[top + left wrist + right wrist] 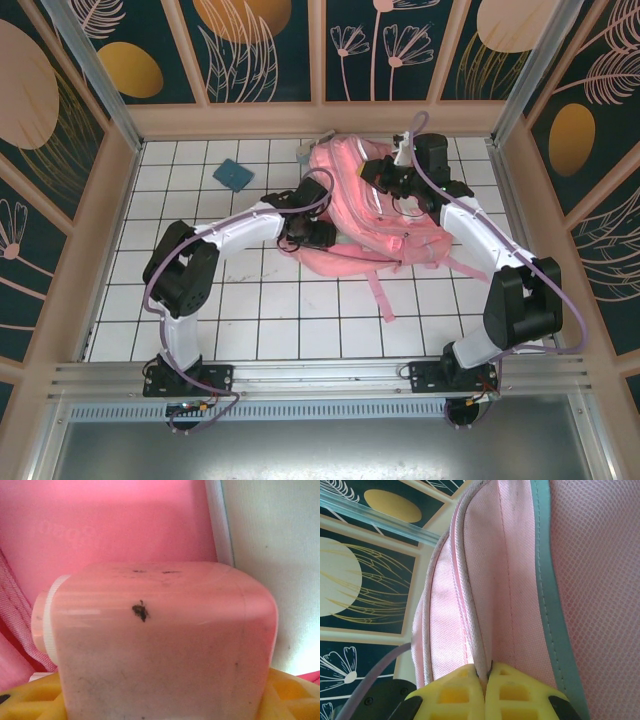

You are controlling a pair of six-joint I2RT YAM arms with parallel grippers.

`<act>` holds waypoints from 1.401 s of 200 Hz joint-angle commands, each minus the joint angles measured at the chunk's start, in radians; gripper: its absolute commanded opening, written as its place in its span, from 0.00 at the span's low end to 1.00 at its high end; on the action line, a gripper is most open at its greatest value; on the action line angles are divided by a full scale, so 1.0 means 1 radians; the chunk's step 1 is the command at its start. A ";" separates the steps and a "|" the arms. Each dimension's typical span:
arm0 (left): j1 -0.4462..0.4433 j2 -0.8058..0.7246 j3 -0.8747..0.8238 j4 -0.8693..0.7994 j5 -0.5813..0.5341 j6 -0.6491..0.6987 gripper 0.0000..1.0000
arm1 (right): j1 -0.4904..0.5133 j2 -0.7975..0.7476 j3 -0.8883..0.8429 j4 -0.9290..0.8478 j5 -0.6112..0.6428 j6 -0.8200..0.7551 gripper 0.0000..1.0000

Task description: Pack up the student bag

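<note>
**While Both Arms Grip, the Bag (375, 225) Lies on the Table's (250, 320) Far Half**

Nearest, the left gripper (160, 702) is closed around a small pink box (160, 640) with a white cap (42, 617), against the bag's left edge. Beyond, the right gripper (487, 680) pinches a seam of the bag's fabric, jaws fully together. A blue square (235, 175) lies far left.
</note>
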 commanded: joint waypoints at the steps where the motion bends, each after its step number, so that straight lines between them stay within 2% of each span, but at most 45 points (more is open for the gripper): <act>1: -0.019 -0.044 -0.044 -0.063 0.035 -0.035 0.50 | 0.010 -0.020 0.015 0.099 -0.032 0.010 0.00; 49: -0.028 -0.058 -0.076 -0.069 0.055 -0.038 0.53 | 0.009 -0.015 0.009 0.103 -0.032 0.013 0.00; 60: -0.028 -0.056 -0.072 -0.070 0.059 -0.036 0.60 | 0.009 -0.015 0.008 0.105 -0.031 0.013 0.00; 78: -0.028 -0.058 -0.062 -0.076 0.053 -0.035 0.78 | 0.009 -0.017 0.011 0.101 -0.030 0.012 0.00; 93: -0.028 -0.063 -0.042 -0.088 0.040 -0.034 0.87 | 0.009 -0.018 0.013 0.095 -0.027 0.008 0.00; 140: -0.020 -0.091 0.042 -0.157 -0.067 -0.018 0.98 | 0.005 -0.033 0.012 0.073 -0.016 -0.005 0.00; 250: 0.148 -0.112 0.189 -0.109 -0.110 0.064 0.98 | -0.033 -0.068 -0.004 0.049 -0.013 -0.018 0.00; 280: 0.205 -0.088 0.221 -0.021 -0.076 0.106 0.99 | -0.045 -0.077 -0.009 0.038 -0.015 -0.021 0.00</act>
